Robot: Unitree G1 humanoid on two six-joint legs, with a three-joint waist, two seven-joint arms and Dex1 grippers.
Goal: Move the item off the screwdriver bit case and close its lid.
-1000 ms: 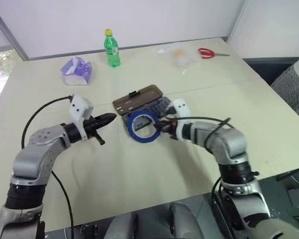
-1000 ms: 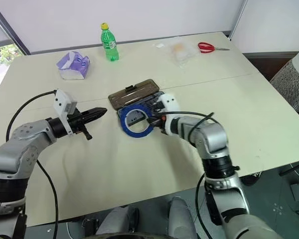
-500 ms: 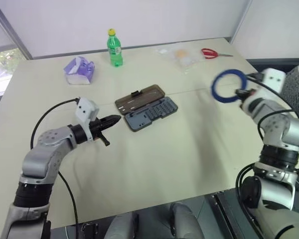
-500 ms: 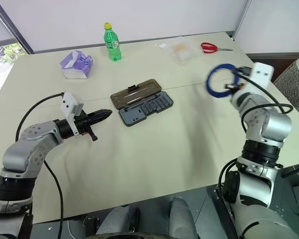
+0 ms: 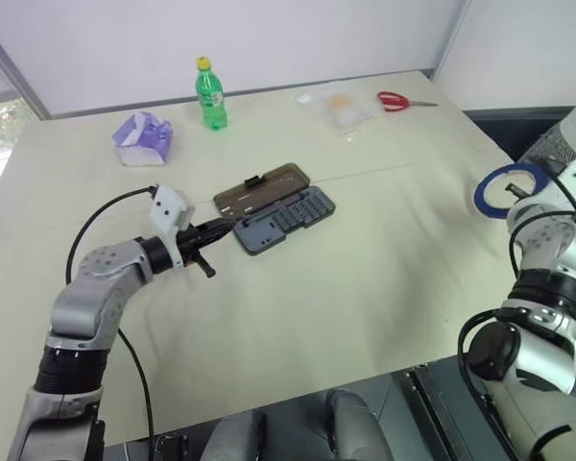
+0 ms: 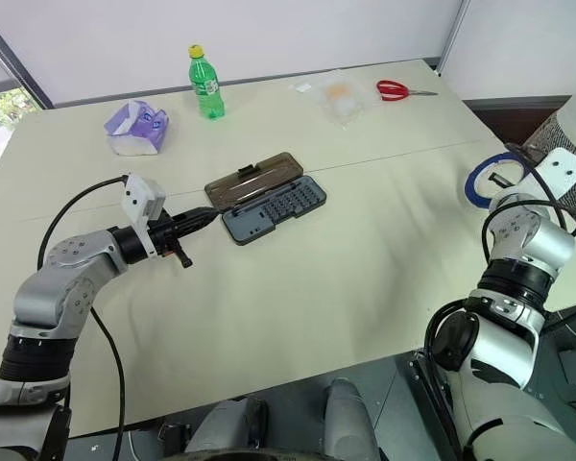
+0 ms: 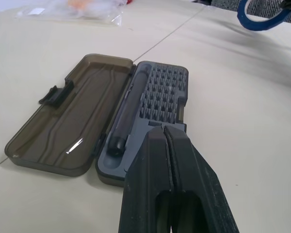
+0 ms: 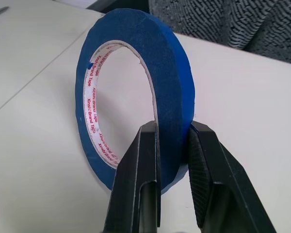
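The item, a blue tape ring point(image 5: 504, 188), hangs above the table's right edge, pinched on its rim by my right gripper point(image 8: 172, 141). The ring stands upright in the right wrist view point(image 8: 136, 87). In the middle of the table lies the screwdriver bit case point(image 5: 286, 218), a dark grey tray of bits. Its brown lid point(image 5: 261, 188) lies flat and open behind the tray. My left gripper point(image 5: 221, 229) is shut and empty, with its tips just left of the tray's near-left corner point(image 7: 131, 170).
A green bottle point(image 5: 210, 93) and a purple tissue pack point(image 5: 141, 137) stand at the back left. A clear plastic bag point(image 5: 344, 109) and red-handled scissors point(image 5: 397, 100) lie at the back right. A person's patterned sleeve point(image 8: 233, 24) shows past the table's right edge.
My right arm swung the blue tape ring off the case and far out to the right edge of the table. The left gripper barely moved. The camera shifted slightly.
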